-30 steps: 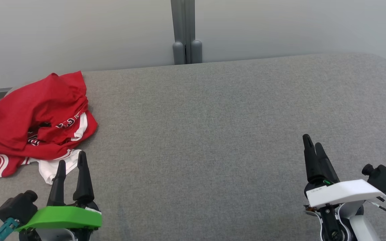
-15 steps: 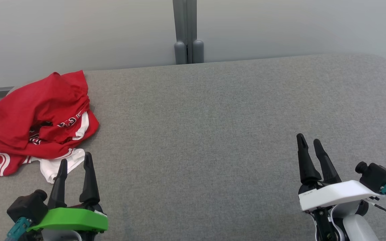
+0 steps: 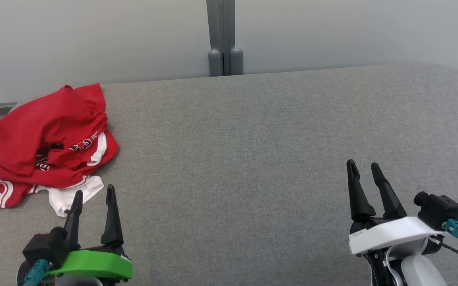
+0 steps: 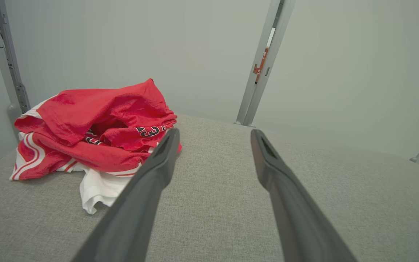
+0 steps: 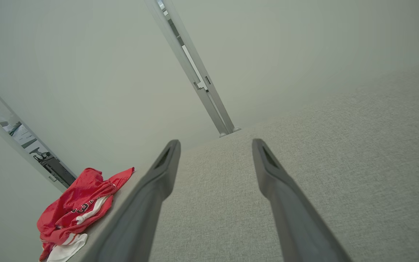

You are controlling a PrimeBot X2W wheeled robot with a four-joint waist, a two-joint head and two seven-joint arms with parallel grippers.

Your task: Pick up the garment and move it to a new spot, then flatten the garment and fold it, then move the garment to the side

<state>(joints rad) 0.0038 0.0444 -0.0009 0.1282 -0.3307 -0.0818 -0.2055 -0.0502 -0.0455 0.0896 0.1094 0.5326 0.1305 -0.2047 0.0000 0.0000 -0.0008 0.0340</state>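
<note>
The garment (image 3: 46,139) lies crumpled in a heap at the far left corner of the grey worktop (image 3: 253,151). Its left side reaches the worktop's edge. It is red with white trim and dark lettering, and a white flap sticks out of the heap on the near side.

The left tool (image 3: 94,190) sits at the near left, fingers spread wide and holding nothing. The garment is just ahead of it and to its left. In the head view the tip of its left finger overlaps the white flap, while its right finger stands over bare worktop. Whether the finger touches the cloth cannot be told. From the left wrist, the heap fills the space ahead and to the left of the tool (image 4: 214,131), and the left finger hides part of the garment's (image 4: 100,123) near edge.

The right tool (image 3: 362,163) is at the near right, well apart from the garment, with the bare middle of the worktop between them. It is also spread wide and empty. From the right wrist the garment (image 5: 78,207) shows small at the lower left, beyond the left finger.

Behind the worktop stands a pale wall (image 3: 94,39) with a grey post (image 3: 223,39).
</note>
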